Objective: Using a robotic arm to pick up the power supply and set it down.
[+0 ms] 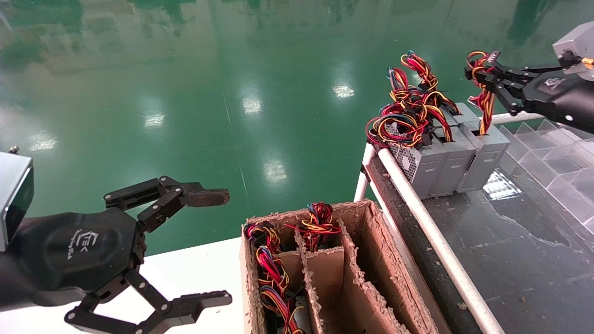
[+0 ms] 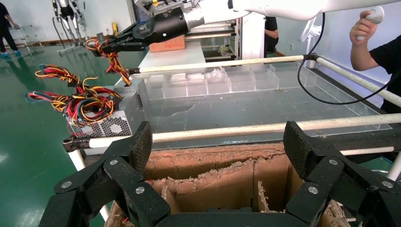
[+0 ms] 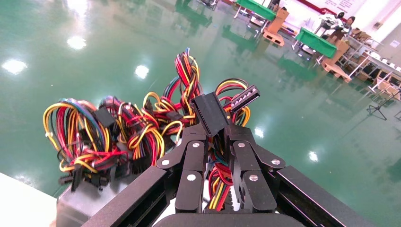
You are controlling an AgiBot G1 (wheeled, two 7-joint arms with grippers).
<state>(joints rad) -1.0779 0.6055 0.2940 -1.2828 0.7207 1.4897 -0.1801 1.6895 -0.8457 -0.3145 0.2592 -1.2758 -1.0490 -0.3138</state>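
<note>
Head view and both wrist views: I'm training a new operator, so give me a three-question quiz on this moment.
1. True or false: the right hand grips the metal case of a power supply.
2. How many power supplies stand on the dark bench? A) two B) three C) five
3. Fill in: the left hand hangs open beside the ___ box.

Key: 1 false, it is shut on the wire bundle; 2 B; 3 cardboard.

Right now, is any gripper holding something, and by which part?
The right gripper is shut on the power supply's wire bundle, not its metal box. The left gripper is open, empty.
</note>
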